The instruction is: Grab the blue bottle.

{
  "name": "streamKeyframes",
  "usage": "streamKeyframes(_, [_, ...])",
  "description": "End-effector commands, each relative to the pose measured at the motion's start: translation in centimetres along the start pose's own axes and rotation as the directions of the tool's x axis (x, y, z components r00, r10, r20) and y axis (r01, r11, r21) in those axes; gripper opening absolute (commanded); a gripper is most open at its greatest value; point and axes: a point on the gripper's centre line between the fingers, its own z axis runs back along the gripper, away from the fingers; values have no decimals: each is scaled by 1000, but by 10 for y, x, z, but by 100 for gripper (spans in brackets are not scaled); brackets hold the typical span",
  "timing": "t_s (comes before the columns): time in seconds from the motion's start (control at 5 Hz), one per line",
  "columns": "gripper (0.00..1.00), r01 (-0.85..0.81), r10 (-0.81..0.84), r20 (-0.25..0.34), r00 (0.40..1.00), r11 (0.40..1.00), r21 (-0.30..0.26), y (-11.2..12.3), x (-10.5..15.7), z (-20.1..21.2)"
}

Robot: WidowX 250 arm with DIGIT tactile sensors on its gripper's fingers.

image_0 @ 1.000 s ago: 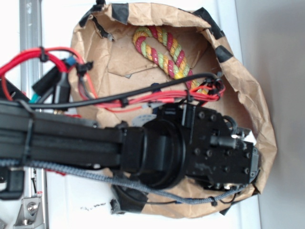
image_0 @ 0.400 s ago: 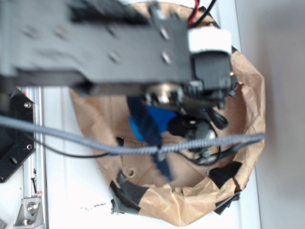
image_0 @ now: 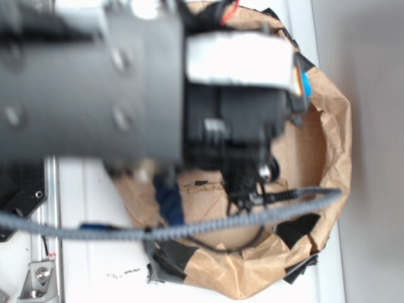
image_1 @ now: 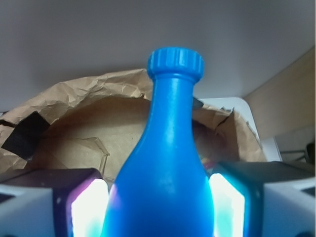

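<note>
The blue bottle fills the middle of the wrist view, glossy, with its ribbed cap pointing up and away. My gripper is shut on its wide body, the lit pads pressing on both sides. In the exterior view the arm is blurred and close to the camera. There my gripper hangs over the brown paper bag, and only a sliver of the blue bottle shows at its right end. The bag's floor lies well beyond the bottle.
A dark navy strap hangs from the arm in front of the bag's left side. A grey braided cable crosses in front of the bag. Black tape patches line the crumpled rim. A metal rail runs along the left.
The arm has swung over the bag and risen toward the camera. The bottle, seen low in the bag under the gripper 0.4 s ago, is now up with the gripper.
</note>
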Motion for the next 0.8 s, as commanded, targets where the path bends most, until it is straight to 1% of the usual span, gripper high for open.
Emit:
streamKeyframes(0.0, [0,18,-19,49,999,1000,3,-16,15,-7])
streamKeyframes(0.2, [0,14,-12,73,997,999,-35,-9,12,-27])
streamKeyframes(0.6, [0,-6,8,56,998,999,-45,-3,9,-29])
